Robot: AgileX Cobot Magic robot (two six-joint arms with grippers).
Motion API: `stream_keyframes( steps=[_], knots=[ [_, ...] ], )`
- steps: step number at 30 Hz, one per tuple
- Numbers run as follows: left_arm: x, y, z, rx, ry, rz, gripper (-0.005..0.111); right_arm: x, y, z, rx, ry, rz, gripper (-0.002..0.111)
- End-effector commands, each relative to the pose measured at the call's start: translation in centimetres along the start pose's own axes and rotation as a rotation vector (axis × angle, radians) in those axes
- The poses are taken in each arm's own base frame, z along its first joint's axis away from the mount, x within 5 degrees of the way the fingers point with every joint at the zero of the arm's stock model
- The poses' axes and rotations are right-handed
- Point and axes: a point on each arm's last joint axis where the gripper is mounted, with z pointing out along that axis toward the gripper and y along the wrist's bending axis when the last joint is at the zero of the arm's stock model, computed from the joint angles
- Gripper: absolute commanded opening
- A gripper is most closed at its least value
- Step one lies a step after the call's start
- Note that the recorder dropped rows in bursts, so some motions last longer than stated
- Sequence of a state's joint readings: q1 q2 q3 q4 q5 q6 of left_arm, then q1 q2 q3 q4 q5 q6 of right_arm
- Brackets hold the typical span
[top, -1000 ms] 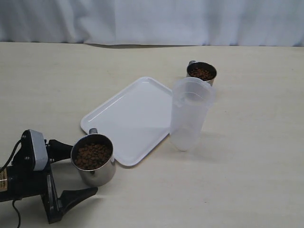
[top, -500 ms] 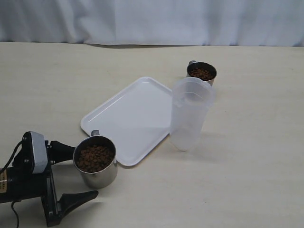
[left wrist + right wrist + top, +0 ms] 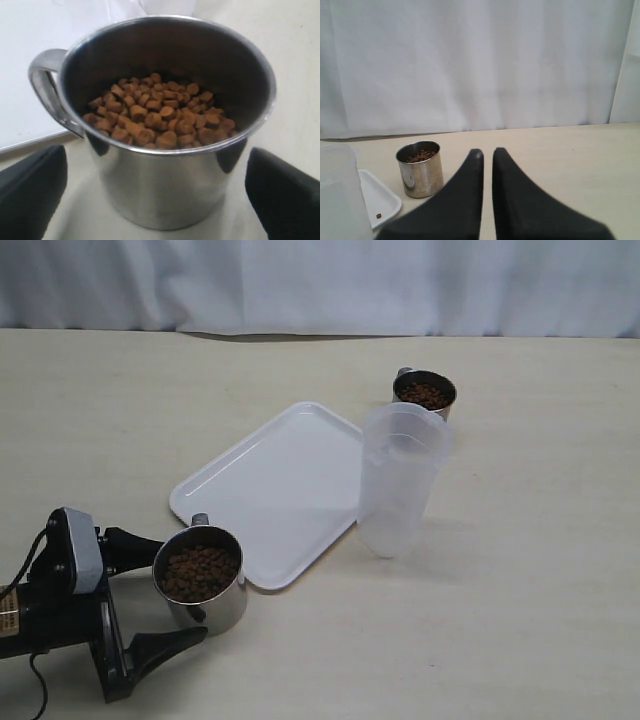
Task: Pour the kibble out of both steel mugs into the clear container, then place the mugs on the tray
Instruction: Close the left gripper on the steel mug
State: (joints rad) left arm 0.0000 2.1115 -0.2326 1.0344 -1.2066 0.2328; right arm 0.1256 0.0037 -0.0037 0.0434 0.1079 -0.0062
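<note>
A steel mug (image 3: 202, 590) (image 3: 165, 165) filled with kibble (image 3: 155, 112) stands upright on the table at the near corner of the white tray (image 3: 280, 490). My left gripper (image 3: 180, 592) (image 3: 157, 197) is open around this mug, one black finger on each side, with a small gap to the steel wall. The second steel mug (image 3: 425, 393) (image 3: 420, 170), also holding kibble, stands behind the clear container (image 3: 400, 480) (image 3: 337, 195). In the right wrist view my right gripper (image 3: 487, 152) is shut with nothing in it, off the table and away from that mug.
The tray's corner (image 3: 380, 200) carries one stray pellet (image 3: 379, 215). A white curtain (image 3: 320, 285) closes off the back of the beige table (image 3: 530, 570). The right arm does not show in the exterior view.
My left gripper has shifted slightly around the near mug, and its lower finger now sits a little closer to the mug. The mug has barely moved.
</note>
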Motion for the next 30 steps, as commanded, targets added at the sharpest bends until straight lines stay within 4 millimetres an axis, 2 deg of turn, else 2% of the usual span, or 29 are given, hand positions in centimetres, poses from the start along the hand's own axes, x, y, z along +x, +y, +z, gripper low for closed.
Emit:
stream_keyframes(
  steps=[1,12,25,30],
  knots=[
    [0.0,0.5,0.0,-0.049,-0.003,-0.02,0.071,0.1,0.0,0.0,0.006,0.0,0.003,0.005],
    [-0.7,1.8,0.9,0.01,-0.056,-0.025,0.071,0.1,0.0,0.0,0.006,0.0,0.003,0.005],
    [-0.7,1.3,0.9,0.061,-0.061,-0.035,0.071,0.1,0.0,0.0,0.006,0.0,0.003,0.005],
    [-0.9,1.0,1.5,0.062,-0.057,-0.03,0.071,0.1,0.0,0.0,0.006,0.0,0.003,0.005]
  ],
)
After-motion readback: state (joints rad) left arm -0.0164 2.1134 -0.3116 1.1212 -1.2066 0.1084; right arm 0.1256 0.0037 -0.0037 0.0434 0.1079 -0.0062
